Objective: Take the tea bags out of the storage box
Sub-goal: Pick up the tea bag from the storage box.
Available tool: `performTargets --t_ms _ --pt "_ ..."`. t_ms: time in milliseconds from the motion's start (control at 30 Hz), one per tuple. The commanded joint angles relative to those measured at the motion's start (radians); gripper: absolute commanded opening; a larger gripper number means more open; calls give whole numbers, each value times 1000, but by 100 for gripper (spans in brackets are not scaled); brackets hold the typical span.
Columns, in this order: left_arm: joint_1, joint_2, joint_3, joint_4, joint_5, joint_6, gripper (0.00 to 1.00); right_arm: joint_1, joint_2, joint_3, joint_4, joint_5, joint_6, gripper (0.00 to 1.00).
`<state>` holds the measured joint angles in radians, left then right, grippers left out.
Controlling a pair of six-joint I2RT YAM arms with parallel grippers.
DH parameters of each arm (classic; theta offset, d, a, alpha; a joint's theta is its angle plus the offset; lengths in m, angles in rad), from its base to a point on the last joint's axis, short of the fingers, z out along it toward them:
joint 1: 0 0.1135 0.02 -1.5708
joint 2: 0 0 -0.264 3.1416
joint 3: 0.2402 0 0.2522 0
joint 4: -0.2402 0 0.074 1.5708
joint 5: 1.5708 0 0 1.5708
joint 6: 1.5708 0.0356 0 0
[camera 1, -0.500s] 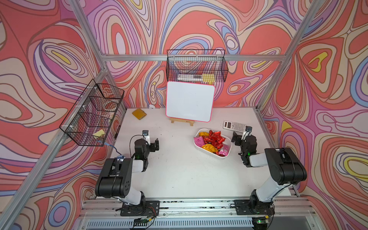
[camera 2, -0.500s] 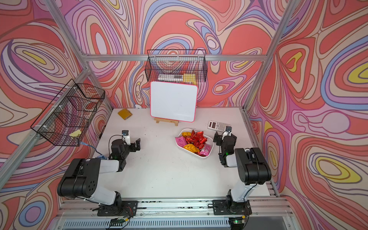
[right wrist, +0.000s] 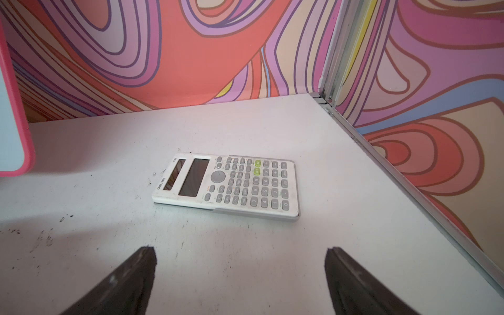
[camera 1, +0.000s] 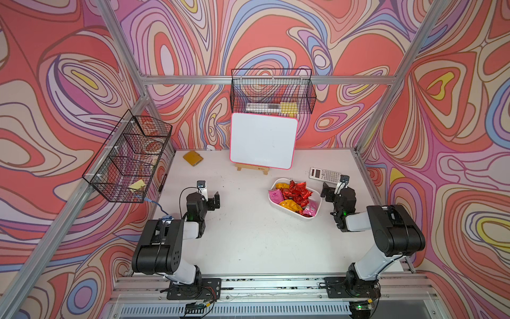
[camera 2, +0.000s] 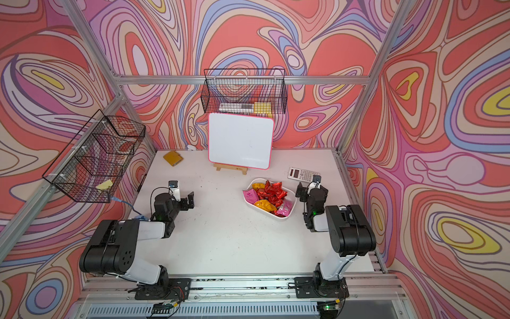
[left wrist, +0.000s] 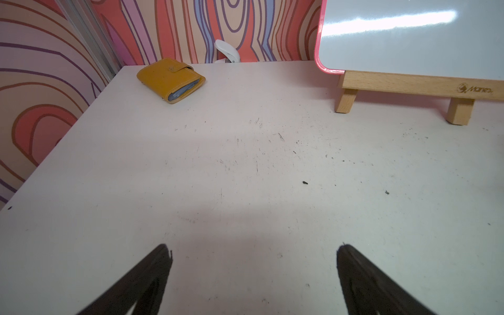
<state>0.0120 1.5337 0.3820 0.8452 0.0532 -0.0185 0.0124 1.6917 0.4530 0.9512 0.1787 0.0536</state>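
**Q:** What is shown, from the largest thing down?

**A:** A scuffed white worktop [camera 1: 248, 243] is seen from above, closed in by walls of swirling red, pink and lilac. Two black-and-white arms are mounted at its near edge, the left arm [camera 1: 165, 237] and the right arm [camera 1: 386, 234]. Both pairs of jaws are held low over the worktop.

**Q:** How are the jaws set?

**A:** The left jaws are spread wide, and only bare worktop is seen between their dark tips in the left wrist view. The right jaws are spread just as wide. Nothing is gripped by either pair.

**Q:** What is placed around them?

**A:** A pink-edged whiteboard [camera 1: 263, 139] on a wooden stand is set well ahead of the left jaws, off toward the right arm's side. The storage box [camera 1: 276, 205], a shallow white tub, is found just beside the right jaws, on the side facing the left arm. It is well apart from the left jaws. A white calculator [right wrist: 226, 185] is laid flat near the right jaws, straight ahead of them. A yellow wallet [left wrist: 170, 80] is laid far ahead of the left jaws, toward their outer side.

**Q:** And the tea bags?

**A:** The tea bags [camera 1: 296, 192] are heaped inside the storage box. Crinkly red foil is piled in the middle, with orange-yellow and pink sachets around it.
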Motion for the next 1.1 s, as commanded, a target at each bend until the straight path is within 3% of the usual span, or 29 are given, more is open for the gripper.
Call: performTargets --t_ms 0,133,267,433,500,633,767,933,1067 --pt "3 0 3 17 -14 -2 99 0 5 6 15 5 2 98" --pt "3 -34 -47 89 -40 -8 99 3 -56 0 -16 15 -3 98" --pt "3 -188 -116 72 -82 -31 99 3 -264 -17 -156 34 -2 98" --pt "3 -450 -95 -211 -94 -57 99 3 -521 78 -533 25 92 98" --pt "3 -549 -60 -357 -121 -129 99 3 -573 185 -779 14 203 98" --pt "3 -676 41 -682 -124 -333 99 3 -556 367 -1104 -102 239 98" --pt "3 -737 107 -898 -3 -512 99 13 -558 397 -1137 -359 260 85" --pt "0 -757 126 -1032 126 -719 99 187 -555 406 -1103 -436 211 83" --pt "-57 -733 99 -964 238 -861 99 290 -478 418 -1056 -524 80 80"
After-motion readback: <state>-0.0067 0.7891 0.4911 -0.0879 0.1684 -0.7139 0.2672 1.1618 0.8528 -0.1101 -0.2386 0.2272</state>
